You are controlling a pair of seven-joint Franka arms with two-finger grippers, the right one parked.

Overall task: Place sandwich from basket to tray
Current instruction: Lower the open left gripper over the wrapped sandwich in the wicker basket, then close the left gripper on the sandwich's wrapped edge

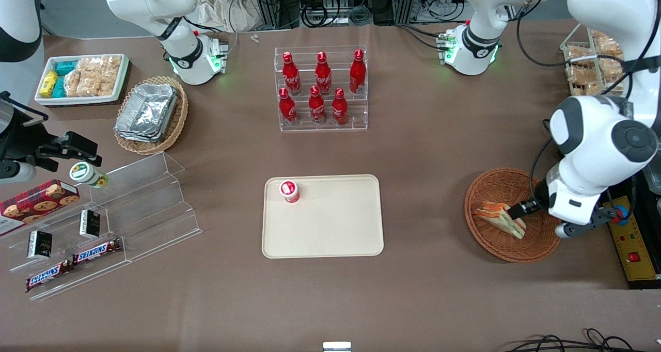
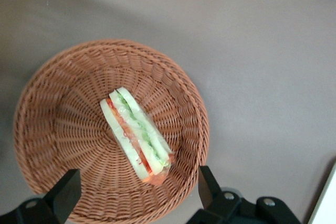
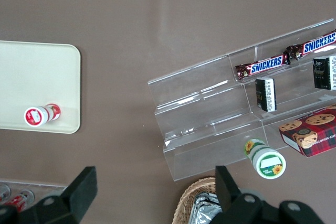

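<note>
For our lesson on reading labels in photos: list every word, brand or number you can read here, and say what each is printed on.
"SNICKERS": on two chocolate bars lying on the clear stepped display stand.
Red bottles in the clear rack: white script, too small to read.
Small dark packets on the stand: print unreadable.
Cookie box, green-capped cup, red cup on the tray: no readable text.
The sandwich in the basket, under the open gripper: none.

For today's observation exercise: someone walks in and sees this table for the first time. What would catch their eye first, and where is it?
Probably the red bottles, standing in a clear rack in the middle of the table, farther from the front camera than the tray. Next, the sandwich lying in the round basket toward the working arm's end, with the open gripper hovering above it.
</note>
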